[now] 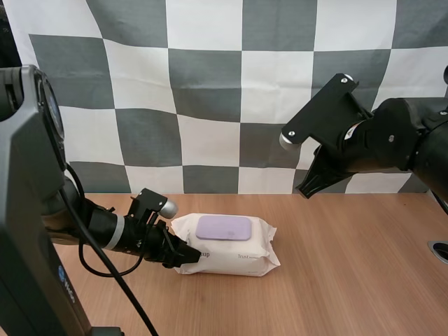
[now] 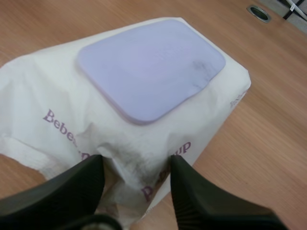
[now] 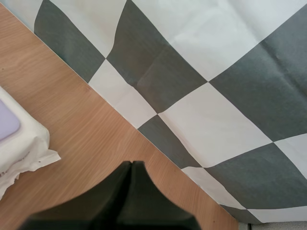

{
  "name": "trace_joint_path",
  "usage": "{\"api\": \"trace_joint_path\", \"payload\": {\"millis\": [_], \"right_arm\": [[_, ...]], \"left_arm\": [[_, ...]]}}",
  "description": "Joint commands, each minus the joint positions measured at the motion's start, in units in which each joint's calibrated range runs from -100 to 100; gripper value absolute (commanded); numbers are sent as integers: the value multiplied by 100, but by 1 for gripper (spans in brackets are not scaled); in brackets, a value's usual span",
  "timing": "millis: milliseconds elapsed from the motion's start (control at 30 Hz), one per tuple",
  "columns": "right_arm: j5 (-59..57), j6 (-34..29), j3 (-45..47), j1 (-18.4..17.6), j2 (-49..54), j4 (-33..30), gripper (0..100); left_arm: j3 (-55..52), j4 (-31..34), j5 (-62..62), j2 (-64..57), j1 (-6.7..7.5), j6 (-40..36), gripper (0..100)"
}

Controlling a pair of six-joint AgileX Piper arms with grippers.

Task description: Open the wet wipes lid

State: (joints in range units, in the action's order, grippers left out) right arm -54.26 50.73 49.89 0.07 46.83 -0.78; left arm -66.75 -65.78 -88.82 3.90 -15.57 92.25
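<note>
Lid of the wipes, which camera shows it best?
The left wrist view: the lid faces the camera close up, whole and shut flat on the pack. The high view shows it whole from farther off; the right wrist view catches just one corner.

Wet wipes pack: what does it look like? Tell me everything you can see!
The wet wipes pack is a soft white pouch of crinkly wrapper with purple lettering. On top sits a flat, pale purple lid with rounded corners, shut. The pack lies flat on the wooden table, lid up. The left end effector is closing on the end nearest its arm with two black fingers, and the wrapper bunches into wrinkles there. Nothing else touches it.
</note>
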Motion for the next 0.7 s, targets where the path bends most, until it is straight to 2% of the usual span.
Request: {"api": "trace_joint_path", "payload": {"millis": [0,67,100,233,333,533,667], "right_arm": [[-159,28,4,1,4,6,0],[-221,32,4,1,4,6,0],[-285,32,4,1,4,6,0],[-694,254,4,1,4,138,0],[-1362,1037,4,1,4,750,0],[-2844,3342,17,1,-23,2533,1],[-3155,4469,397,1,-150,3282,38]], "left_arm": [[-4,68,-120,17,3,109,38],[-4,259,-297,17,3,109,7],[-4,410,-473,17,3,109,0],[-4,683,-925,17,3,109,0],[-4,869,-1118,17,3,4,0],[-4,892,-1118,17,3,-6,0],[-4,892,-1118,17,3,-6,0]]}}
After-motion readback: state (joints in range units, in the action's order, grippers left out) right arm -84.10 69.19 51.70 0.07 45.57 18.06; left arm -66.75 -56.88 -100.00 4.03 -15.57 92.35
